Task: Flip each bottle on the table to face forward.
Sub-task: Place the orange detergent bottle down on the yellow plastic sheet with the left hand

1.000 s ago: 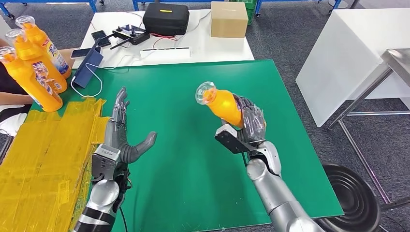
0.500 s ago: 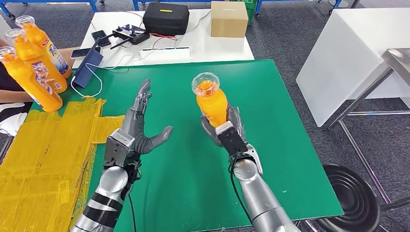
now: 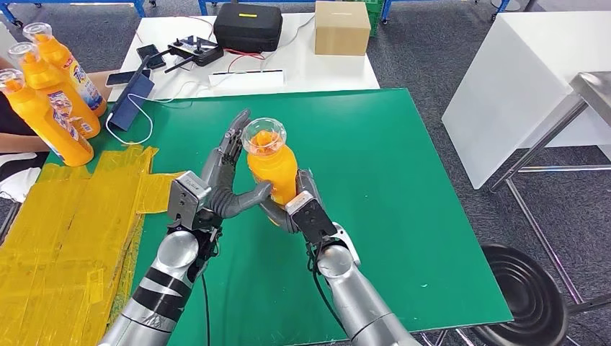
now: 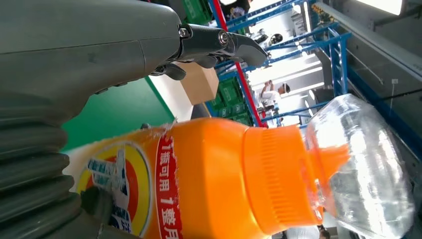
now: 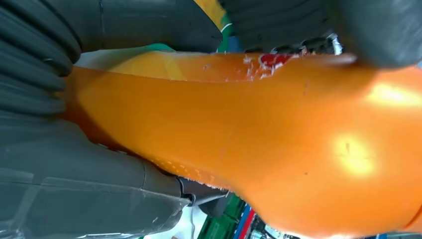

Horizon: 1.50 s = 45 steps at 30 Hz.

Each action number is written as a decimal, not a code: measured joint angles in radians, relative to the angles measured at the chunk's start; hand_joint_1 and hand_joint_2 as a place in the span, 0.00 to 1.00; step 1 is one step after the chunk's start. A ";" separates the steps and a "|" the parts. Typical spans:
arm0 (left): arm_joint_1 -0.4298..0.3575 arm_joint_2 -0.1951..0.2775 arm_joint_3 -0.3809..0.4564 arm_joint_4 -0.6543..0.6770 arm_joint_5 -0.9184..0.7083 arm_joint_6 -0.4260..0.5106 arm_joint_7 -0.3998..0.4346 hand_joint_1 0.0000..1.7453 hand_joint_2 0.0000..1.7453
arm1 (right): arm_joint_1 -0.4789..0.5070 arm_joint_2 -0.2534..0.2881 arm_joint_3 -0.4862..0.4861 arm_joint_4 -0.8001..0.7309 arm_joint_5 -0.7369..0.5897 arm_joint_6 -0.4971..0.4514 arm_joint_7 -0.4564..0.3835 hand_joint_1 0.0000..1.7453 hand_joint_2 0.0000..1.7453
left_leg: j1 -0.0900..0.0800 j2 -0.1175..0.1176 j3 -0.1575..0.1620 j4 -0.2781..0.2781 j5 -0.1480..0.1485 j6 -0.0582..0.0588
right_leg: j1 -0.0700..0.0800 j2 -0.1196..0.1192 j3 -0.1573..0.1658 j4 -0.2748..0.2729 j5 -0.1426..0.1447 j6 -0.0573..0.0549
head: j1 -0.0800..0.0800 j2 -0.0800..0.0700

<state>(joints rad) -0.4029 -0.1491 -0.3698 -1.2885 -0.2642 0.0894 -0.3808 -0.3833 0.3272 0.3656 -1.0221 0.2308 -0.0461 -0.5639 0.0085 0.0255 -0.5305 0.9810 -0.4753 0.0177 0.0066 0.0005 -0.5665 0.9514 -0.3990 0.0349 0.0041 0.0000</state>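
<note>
Orange bottle (image 3: 272,171) is up off the green mat (image 3: 403,187), held over its middle btwn both hands, roughly upright w/ clear cap (image 3: 264,134) on top; long axis runs near vertical, tipped a little toward the far side and the robot's left, cap end up and away from the robot. Left wrist view shows the printed label (image 4: 124,184) on the side turned to the left palm, so imo the label faces left rather than forward, though I can't tell exactly how much turn is left. Right hand (image 3: 292,205) is wrapped around the lower body from behind and under, fingers clamped on the plastic. Left hand (image 3: 220,184) has fingers spread and straight beside the bottle, thumb lying against its side, so it touches but doesn't grip. Risks: bottle looks smooth and glossy, and w/ one real grip low on the body it could twist or slip if the left hand pushes before the right eases; a handover w/ both hands slack drops it on the mat, prob rolling. Pressing near the cap could lever it out of the right hand. Further out: three more orange bottles (image 3: 50,108) stand at the far left by yellow taped sheeting (image 3: 65,238); black case (image 3: 247,27) and cardboard box (image 3: 341,27) sit on the white table (image 3: 302,68) beyond.
</note>
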 joint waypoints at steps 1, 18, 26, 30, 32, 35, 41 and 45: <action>-0.004 0.000 -0.004 0.005 0.002 -0.002 0.000 0.00 1.00 | -0.002 0.003 0.007 0.004 0.000 -0.007 -0.003 1.00 1.00 | 0.000 0.000 0.000 0.000 0.000 0.000 | 0.000 0.000 0.000 0.000 0.000 0.000 | 0.000 0.000; -0.006 -0.005 -0.049 0.043 -0.007 -0.013 0.005 0.00 1.00 | -0.015 0.028 0.101 0.067 0.070 -0.152 -0.003 1.00 1.00 | 0.000 0.000 -0.002 0.000 0.000 0.000 | -0.001 0.000 -0.002 0.001 0.000 0.000 | 0.000 0.000; 0.044 -0.005 -0.049 0.015 -0.011 0.008 -0.001 1.00 1.00 | 0.006 0.025 0.132 0.067 0.152 -0.237 0.016 1.00 1.00 | 0.000 0.000 -0.003 0.000 0.000 0.000 | -0.001 0.000 -0.003 0.001 0.000 0.000 | 0.000 0.000; 0.083 -0.007 -0.037 -0.018 0.021 0.050 -0.017 1.00 1.00 | 0.011 0.025 0.150 0.070 0.166 -0.253 0.021 1.00 1.00 | 0.000 0.000 -0.003 0.000 0.000 0.000 | -0.001 0.000 -0.003 0.001 0.000 0.000 | 0.000 0.000; 0.097 -0.008 -0.028 -0.034 0.033 0.067 -0.022 1.00 1.00 | 0.013 0.025 0.157 0.072 0.165 -0.256 0.020 1.00 1.00 | 0.000 0.000 -0.003 0.000 0.000 0.000 | -0.001 0.000 -0.003 0.001 0.000 0.000 | 0.000 0.000; 0.110 -0.012 -0.017 -0.051 0.042 0.085 -0.025 1.00 1.00 | 0.015 0.027 0.162 0.073 0.162 -0.257 0.017 1.00 1.00 | 0.000 0.000 -0.003 0.000 0.000 0.000 | -0.001 0.000 -0.003 0.001 0.000 0.000 | 0.000 0.000; 0.121 -0.019 -0.009 -0.066 0.048 0.115 -0.030 1.00 1.00 | 0.015 0.028 0.167 0.073 0.152 -0.255 0.013 0.57 1.00 | -0.001 0.000 -0.003 0.000 0.000 0.000 | -0.001 0.000 -0.004 0.001 0.000 0.000 | 0.000 0.000; 0.126 -0.022 -0.009 -0.072 0.029 0.161 -0.039 1.00 1.00 | 0.015 0.029 0.168 0.072 0.147 -0.249 0.008 0.00 1.00 | -0.001 0.000 -0.003 0.000 0.000 0.000 | -0.001 0.000 -0.004 0.001 0.000 0.000 | 0.000 0.000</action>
<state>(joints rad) -0.2771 -0.1712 -0.3784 -1.3604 -0.2354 0.2504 -0.4200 -0.3683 0.3559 0.5336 -0.9503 0.3776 -0.2954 -0.5556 0.0078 0.0254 -0.5335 0.9810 -0.4749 0.0173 0.0056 0.0004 -0.5701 0.9521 -0.3991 0.0348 0.0041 0.0001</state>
